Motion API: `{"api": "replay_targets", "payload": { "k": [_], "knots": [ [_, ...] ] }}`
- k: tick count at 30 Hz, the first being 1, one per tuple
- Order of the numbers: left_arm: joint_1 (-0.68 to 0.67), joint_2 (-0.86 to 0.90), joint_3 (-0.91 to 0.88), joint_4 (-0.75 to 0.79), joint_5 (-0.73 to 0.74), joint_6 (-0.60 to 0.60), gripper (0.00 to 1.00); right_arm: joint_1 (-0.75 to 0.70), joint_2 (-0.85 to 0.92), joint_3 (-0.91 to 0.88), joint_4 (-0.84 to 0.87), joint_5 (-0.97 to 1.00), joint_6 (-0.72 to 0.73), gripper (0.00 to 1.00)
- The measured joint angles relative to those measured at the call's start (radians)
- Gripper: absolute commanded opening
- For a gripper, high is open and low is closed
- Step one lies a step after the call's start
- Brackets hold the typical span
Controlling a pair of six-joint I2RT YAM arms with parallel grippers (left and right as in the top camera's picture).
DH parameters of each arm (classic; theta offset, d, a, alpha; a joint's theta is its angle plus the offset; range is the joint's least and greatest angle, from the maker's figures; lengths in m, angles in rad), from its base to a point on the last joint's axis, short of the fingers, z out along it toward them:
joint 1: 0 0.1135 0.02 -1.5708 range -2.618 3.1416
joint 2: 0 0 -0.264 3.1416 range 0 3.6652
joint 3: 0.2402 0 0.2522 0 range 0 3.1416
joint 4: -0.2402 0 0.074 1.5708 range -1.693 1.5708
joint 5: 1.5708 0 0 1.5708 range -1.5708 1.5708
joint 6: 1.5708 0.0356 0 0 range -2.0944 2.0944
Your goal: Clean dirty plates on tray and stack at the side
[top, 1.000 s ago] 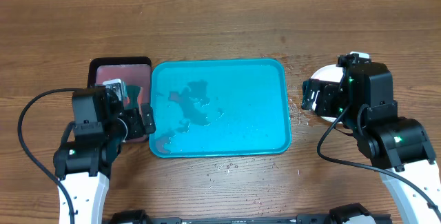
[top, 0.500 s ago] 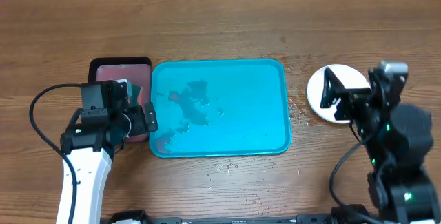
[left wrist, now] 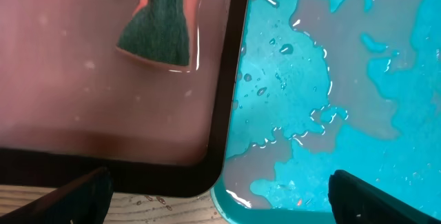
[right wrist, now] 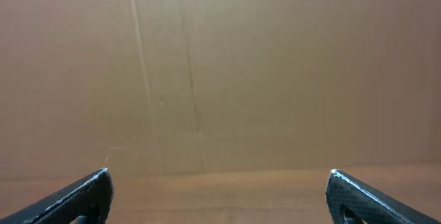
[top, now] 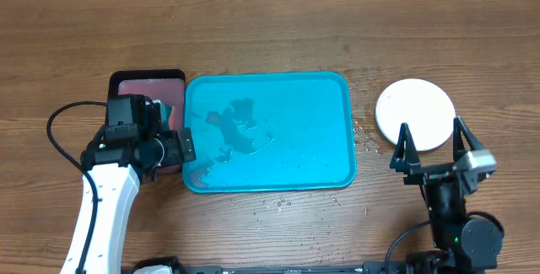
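The turquoise tray (top: 333,97) lies mid-table with wet patches and a small red smear; no plate is on it. A white plate (top: 415,115) sits on the table to its right. The light blue and yellow-green plates are not visible, and what lies under the white plate is hidden. My left gripper (top: 180,147) is open and empty over the tray's front-left corner; in the left wrist view (left wrist: 220,203) it hangs above the tray's rim (left wrist: 275,207). My right gripper (top: 430,146) is open and empty, pointing forward, about level, just in front of the white plate; the right wrist view (right wrist: 220,196) shows only wall and table.
A smaller black-rimmed pinkish tray (top: 148,78) touches the turquoise tray's left side and holds a dark sponge (left wrist: 157,27) in pinkish water. Water drops spot the wood near the tray's front and right edges (top: 278,205).
My right arm has drawn back from the white plate toward the table's front edge and now points forward, about level. My left arm has shifted slightly, staying by the tray's left edge.
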Motion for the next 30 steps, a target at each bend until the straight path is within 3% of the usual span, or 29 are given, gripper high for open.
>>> {"api": "replay_targets", "payload": {
  "k": [7, 17, 30],
  "knots": [
    [0.000, 0.021, 0.000, 0.000, 0.000, 0.000, 1.00, -0.001, -0.118, -0.156, 0.089, 0.000, 0.000, 1.00],
    [0.000, 0.022, 0.000, 0.000, 0.000, 0.000, 1.00, -0.007, -0.154, -0.181, -0.225, -0.009, 0.000, 1.00],
    [0.000, 0.022, 0.000, 0.000, 0.000, 0.000, 1.00, -0.007, -0.154, -0.181, -0.224, -0.022, 0.000, 1.00]
  ]
}}
